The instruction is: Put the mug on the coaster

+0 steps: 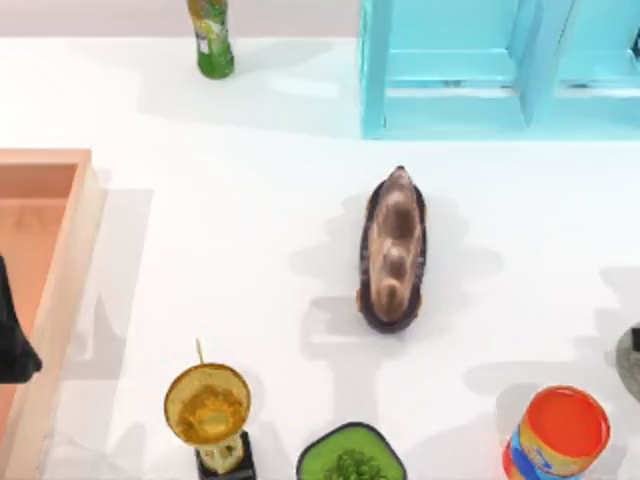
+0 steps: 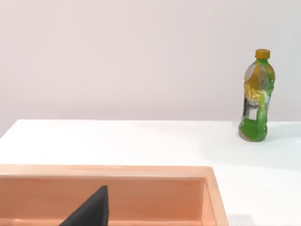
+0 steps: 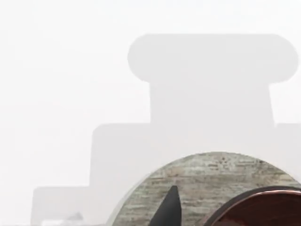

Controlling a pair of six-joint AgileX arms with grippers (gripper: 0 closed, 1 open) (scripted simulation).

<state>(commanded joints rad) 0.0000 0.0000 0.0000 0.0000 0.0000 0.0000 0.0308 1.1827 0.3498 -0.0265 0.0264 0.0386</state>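
grey coaster [image 3: 207,188] lay at the bench's right edge, the mug [image 3: 263,209] just over it beside the right pincer's fingertip [image 3: 169,209], grip state untellable; centring before lowering seemed wise.

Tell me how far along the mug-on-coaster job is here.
Looks done: the mug has been brought to the coaster, its maroon rim overlapping the grey disc in the right wrist view. In hand: the right gripper is close beside the mug. I cannot tell whether the mug rests on the disc. Left: probably setting down, release and retreat. The left gripper sits parked over the tray.
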